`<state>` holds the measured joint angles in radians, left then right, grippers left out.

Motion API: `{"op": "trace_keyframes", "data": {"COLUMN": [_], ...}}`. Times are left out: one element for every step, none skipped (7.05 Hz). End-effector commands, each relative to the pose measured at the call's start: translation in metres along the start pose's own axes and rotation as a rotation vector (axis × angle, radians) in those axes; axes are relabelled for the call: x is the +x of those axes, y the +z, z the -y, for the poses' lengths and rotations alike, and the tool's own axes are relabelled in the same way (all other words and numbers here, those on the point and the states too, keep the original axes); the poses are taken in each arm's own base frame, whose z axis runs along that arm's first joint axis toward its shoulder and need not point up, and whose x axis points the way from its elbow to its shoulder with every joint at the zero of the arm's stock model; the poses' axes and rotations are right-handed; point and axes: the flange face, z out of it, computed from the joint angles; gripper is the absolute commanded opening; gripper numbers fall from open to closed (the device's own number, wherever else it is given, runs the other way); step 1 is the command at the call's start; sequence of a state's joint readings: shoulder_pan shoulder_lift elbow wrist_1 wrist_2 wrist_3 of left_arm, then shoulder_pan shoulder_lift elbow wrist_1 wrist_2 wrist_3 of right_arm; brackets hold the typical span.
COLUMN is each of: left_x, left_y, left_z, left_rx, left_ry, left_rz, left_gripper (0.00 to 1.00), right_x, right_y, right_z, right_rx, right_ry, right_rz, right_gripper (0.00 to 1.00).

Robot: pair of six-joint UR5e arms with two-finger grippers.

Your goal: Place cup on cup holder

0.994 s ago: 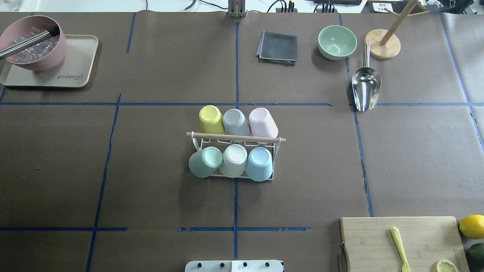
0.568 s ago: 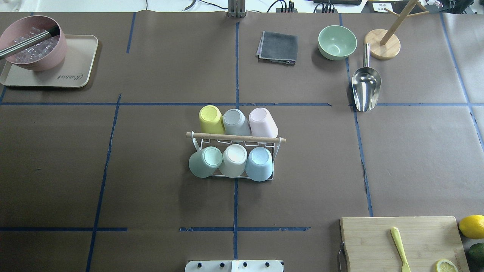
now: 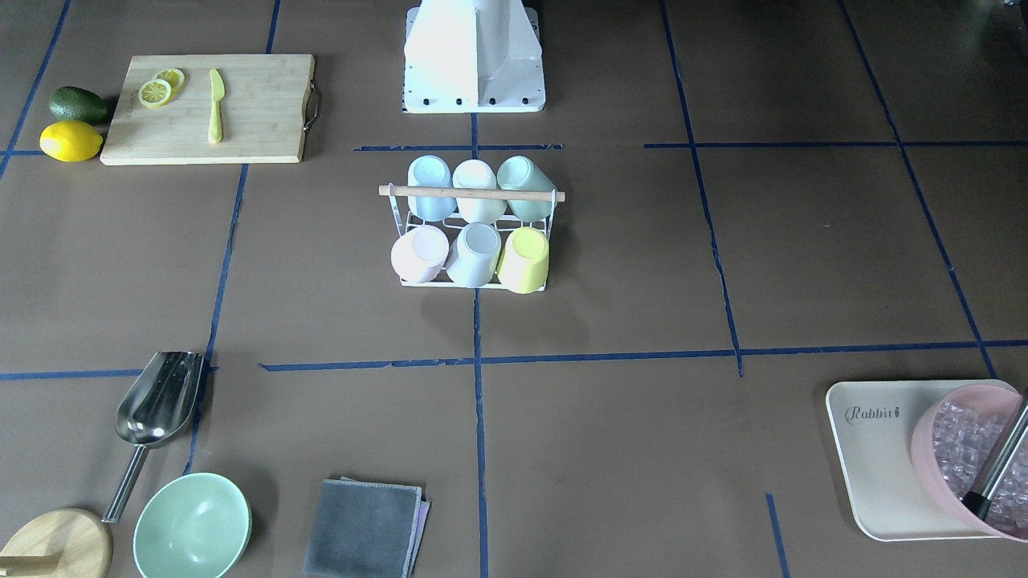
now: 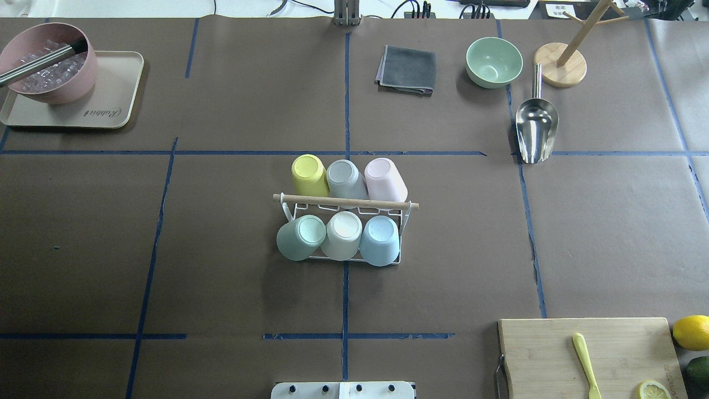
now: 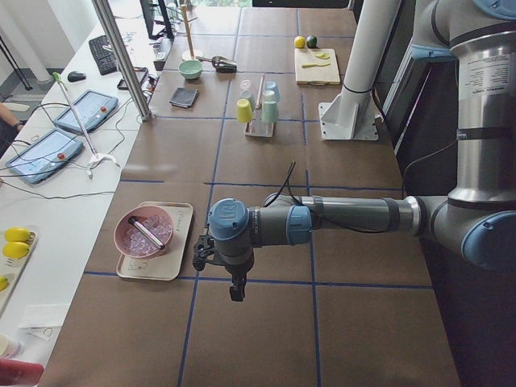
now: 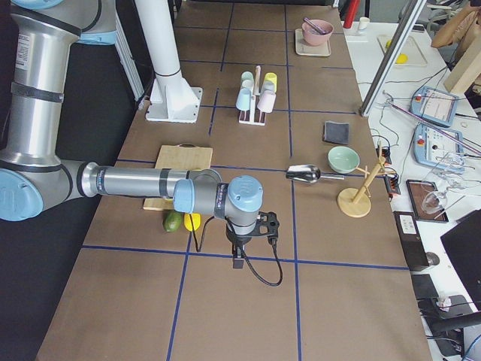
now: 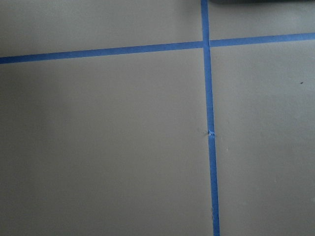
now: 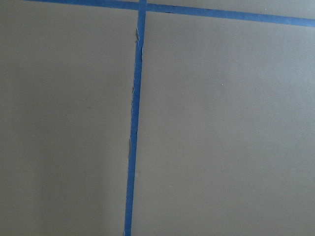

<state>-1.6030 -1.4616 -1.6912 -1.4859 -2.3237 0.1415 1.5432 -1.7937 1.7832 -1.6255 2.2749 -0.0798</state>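
Observation:
The cup holder, a white wire rack with a wooden rod handle, stands at the table's middle and also shows in the front view. Several cups sit upside down on its prongs: yellow, grey and pink in the far row, green, white and blue in the near row. My left gripper shows only in the left side view, far from the rack near the ice tray; I cannot tell whether it is open or closed. My right gripper shows only in the right side view, near the lemon; I cannot tell whether it is open or closed.
A beige tray with a pink bowl of ice is at the far left. A grey cloth, green bowl, metal scoop and wooden stand are at the far right. A cutting board and lemon lie near right.

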Motion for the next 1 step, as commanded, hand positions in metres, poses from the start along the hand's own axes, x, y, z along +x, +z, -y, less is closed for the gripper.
{"op": "trace_keyframes", "data": {"left_x": [-0.0024], "left_y": [0.0019], "left_z": [-0.0020], "left_rx": [-0.004], "left_ry": [-0.007], "left_rz": [-0.001], "left_gripper": [1.00], "right_x": [0.0092], "right_y": [0.0109], "right_z": [-0.0016], "right_rx": [-0.021], "right_ry": [0.020], "right_rz": [0.002], "right_gripper": [1.00]}}
